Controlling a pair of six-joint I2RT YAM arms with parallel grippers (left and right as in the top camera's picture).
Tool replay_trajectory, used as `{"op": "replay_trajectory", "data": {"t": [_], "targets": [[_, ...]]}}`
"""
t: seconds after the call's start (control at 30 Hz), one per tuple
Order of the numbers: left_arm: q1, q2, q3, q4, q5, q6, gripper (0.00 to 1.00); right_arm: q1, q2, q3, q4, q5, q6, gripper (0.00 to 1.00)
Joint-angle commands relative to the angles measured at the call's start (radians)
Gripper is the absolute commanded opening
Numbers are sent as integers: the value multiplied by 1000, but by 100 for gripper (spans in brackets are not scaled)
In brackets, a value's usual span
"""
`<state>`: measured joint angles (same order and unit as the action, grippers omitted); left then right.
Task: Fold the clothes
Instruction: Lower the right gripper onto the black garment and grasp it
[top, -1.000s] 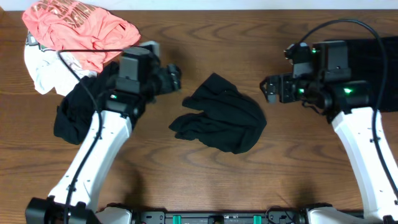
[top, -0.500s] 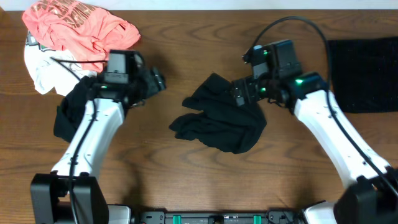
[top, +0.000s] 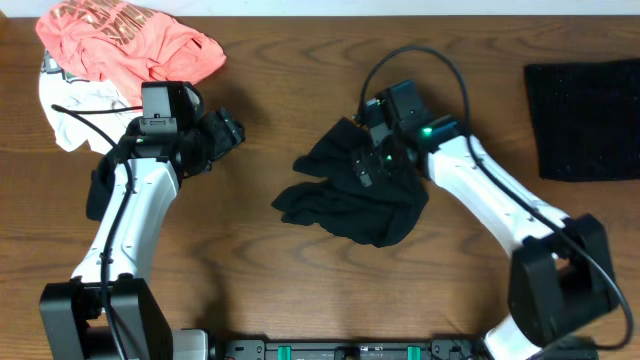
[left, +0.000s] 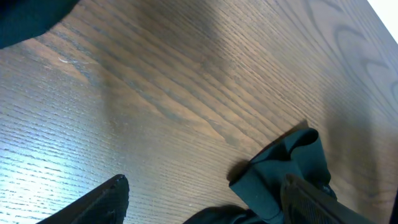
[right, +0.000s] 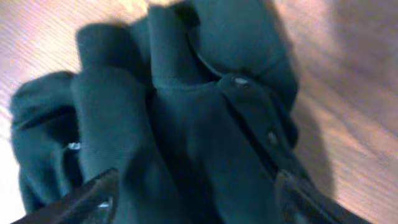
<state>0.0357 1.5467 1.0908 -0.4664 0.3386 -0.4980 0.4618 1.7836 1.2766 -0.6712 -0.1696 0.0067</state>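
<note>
A crumpled black garment (top: 350, 200) lies mid-table; the right wrist view shows its collar and button placket (right: 236, 112). My right gripper (top: 362, 166) is coming down above its upper part, jaws open. My left gripper (top: 226, 133) hovers left of it, open, with only bare wood between its fingers (left: 208, 208); the garment's edge (left: 280, 171) shows ahead. More clothes sit at the far left: a coral-pink printed tee (top: 125, 45), a white one (top: 58, 112) and a black one (top: 100, 190) partly under the left arm.
A flat, folded black garment (top: 585, 115) lies at the far right edge. The wooden table (top: 300, 280) shows bare between the piles. Cables loop over both arms.
My right arm has swung left from the folded piece at the right over the central black garment, and its jaws have narrowed a little. My left arm has drawn back to the left.
</note>
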Motion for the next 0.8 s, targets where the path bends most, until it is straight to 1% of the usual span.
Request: {"op": "replay_trajectory", "data": {"t": [0.0,0.03,0.1,0.33,0.4,0.43,0.73,0.77], "targets": [[2,-5,16,-5,13,0,78,18,33,19,-1,13,-8,65],[2,-5,16,-5,13,0,78,19,35,19,-1,13,-8,58],[2,-5,16,-5,13,0,78,19,35,19,-1,13,-8,46],[2,-5,16,-5,13,0,78,18,34,19,-6,13,-8,16],[2,-5,16,-5,13,0,78,18,34,19,-6,8,-8,4],[2,-5,16,-5,13,0,78,18,34,19,-6,5,-8,1],[2,-5,16,-12,13,-1,78,18,-65,95,-96,2,-15,1],[2,-5,16,-12,13,-1,78,18,-76,101,-105,2,-19,3]]}}
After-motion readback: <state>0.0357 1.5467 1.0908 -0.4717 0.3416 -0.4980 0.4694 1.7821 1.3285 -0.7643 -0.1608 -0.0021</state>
